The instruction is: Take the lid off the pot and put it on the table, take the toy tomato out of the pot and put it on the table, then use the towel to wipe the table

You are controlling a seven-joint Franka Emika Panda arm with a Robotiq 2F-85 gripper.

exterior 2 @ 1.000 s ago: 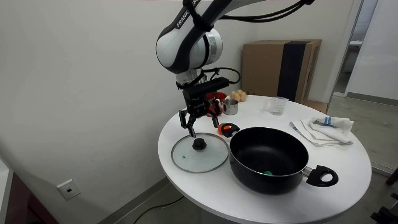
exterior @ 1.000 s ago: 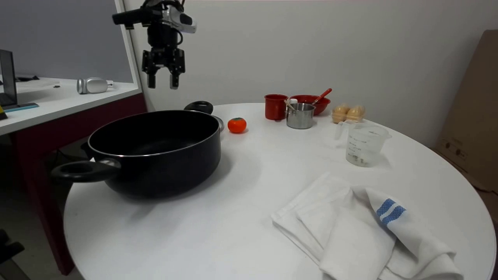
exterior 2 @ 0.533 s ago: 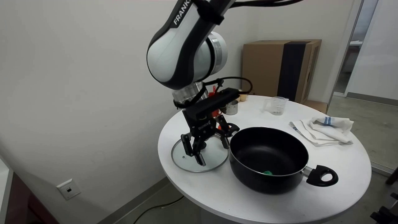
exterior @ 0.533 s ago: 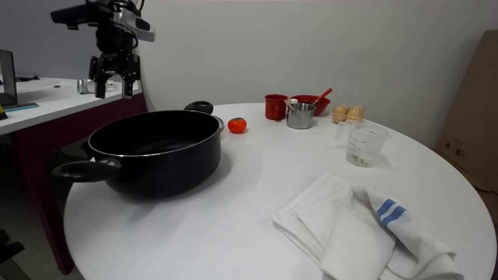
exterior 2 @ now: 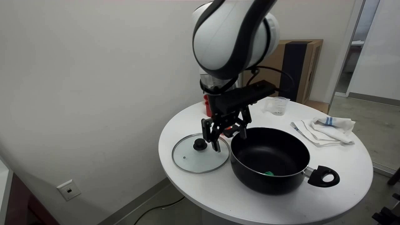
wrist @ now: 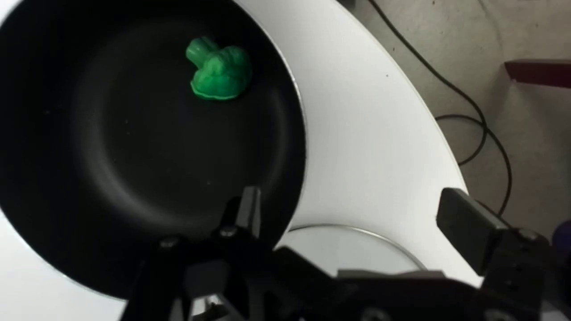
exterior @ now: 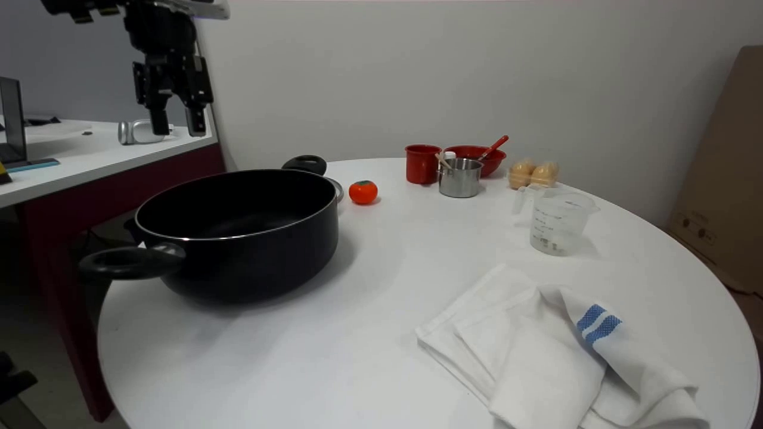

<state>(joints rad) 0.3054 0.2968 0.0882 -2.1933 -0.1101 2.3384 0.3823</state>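
Note:
The black pot [exterior: 256, 262] stands uncovered on the white round table [exterior: 369, 322]; it also shows in an exterior view [exterior 2: 265, 186]. The glass lid [exterior 2: 187, 153] with a black knob lies on the table beside the pot. The toy tomato [exterior: 363, 192] sits on the table near the pot's far handle. A green broccoli-like toy [wrist: 221, 76] lies inside the pot. The white towel [exterior: 536, 357] with blue stripes lies crumpled on the table. My gripper [exterior 2: 229, 140] is open and empty, above the gap between lid and pot; in the wrist view [wrist: 352, 207] its fingers are wide apart.
A red cup [exterior: 421, 164], a red bowl [exterior: 468, 152], a small steel pot [exterior: 461, 179], toy eggs [exterior: 533, 174] and a clear measuring cup [exterior: 557, 223] stand along the far table side. The pot's black handle [exterior 2: 323, 177] sticks out. A cardboard box [exterior 2: 300, 68] stands behind.
My open gripper has come forward over the lid, then risen a little and shifted from the lid toward the pot. The lid, pot, tomato and towel have not moved.

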